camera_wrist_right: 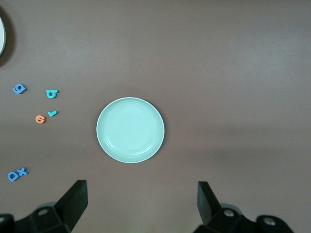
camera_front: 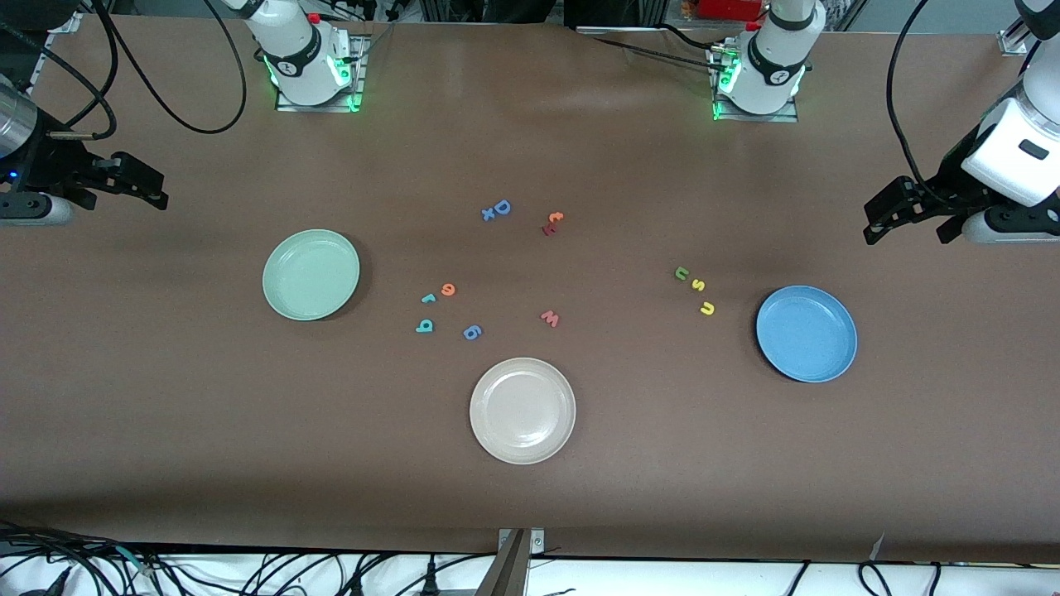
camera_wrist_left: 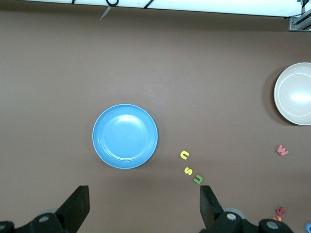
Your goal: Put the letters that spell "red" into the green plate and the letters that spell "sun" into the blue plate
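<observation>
The green plate (camera_front: 310,274) (camera_wrist_right: 130,129) lies empty toward the right arm's end. Beside it on the table lie the teal "r" (camera_front: 428,298) (camera_wrist_right: 52,113), orange "e" (camera_front: 448,290) (camera_wrist_right: 40,119) and teal "d" (camera_front: 424,326) (camera_wrist_right: 51,93). The blue plate (camera_front: 806,333) (camera_wrist_left: 125,136) lies empty toward the left arm's end, with the green "n" (camera_front: 681,273) (camera_wrist_left: 198,179), "s" (camera_front: 698,285) (camera_wrist_left: 187,171) and yellow "u" (camera_front: 707,308) (camera_wrist_left: 184,155) in a row beside it. My right gripper (camera_front: 153,189) (camera_wrist_right: 141,201) hangs open over bare table at its end. My left gripper (camera_front: 876,217) (camera_wrist_left: 143,204) hangs open over its end, holding nothing.
A beige-white plate (camera_front: 522,410) (camera_wrist_left: 296,94) sits nearest the front camera, mid-table. Other loose letters lie on the table: blue "g" (camera_front: 472,332), pink "w" (camera_front: 550,318), blue "D" and "x" (camera_front: 497,209), orange "t" (camera_front: 553,220) with a dark red letter touching it.
</observation>
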